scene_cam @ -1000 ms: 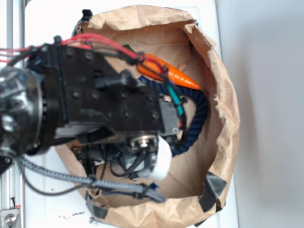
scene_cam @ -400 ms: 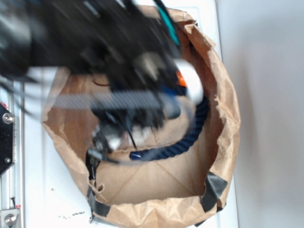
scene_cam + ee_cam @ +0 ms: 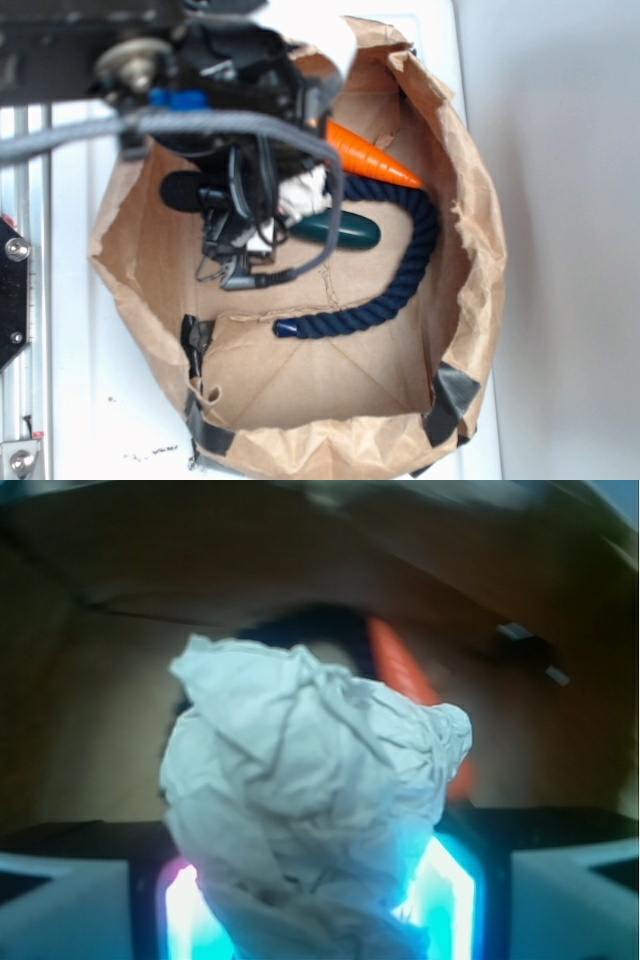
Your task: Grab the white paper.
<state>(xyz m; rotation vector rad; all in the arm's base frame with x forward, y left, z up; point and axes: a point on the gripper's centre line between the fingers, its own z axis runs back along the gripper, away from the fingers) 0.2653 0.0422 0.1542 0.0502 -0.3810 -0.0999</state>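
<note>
bag floor (image 3: 300, 380) open below rope (image 3: 400, 290), carrot (image 3: 370, 160) crowding top

A white table (image 3: 80, 400) carries a big brown paper bag (image 3: 470, 250), opened wide, with dark tape (image 3: 450, 395) patching its rim. A grey surface (image 3: 570, 240) runs along the table's edge on the bag's far side from the gripper (image 3: 262, 232).

On the bag's floor, a dark green oval toy (image 3: 340, 232) lies just beside the gripper. An orange carrot-like toy (image 3: 370, 160) lies just beyond the green one, partly under the arm. A navy rope (image 3: 400, 280) curves from near the carrot round past the green toy, its end lying on bare floor apart from the gripper.
</note>
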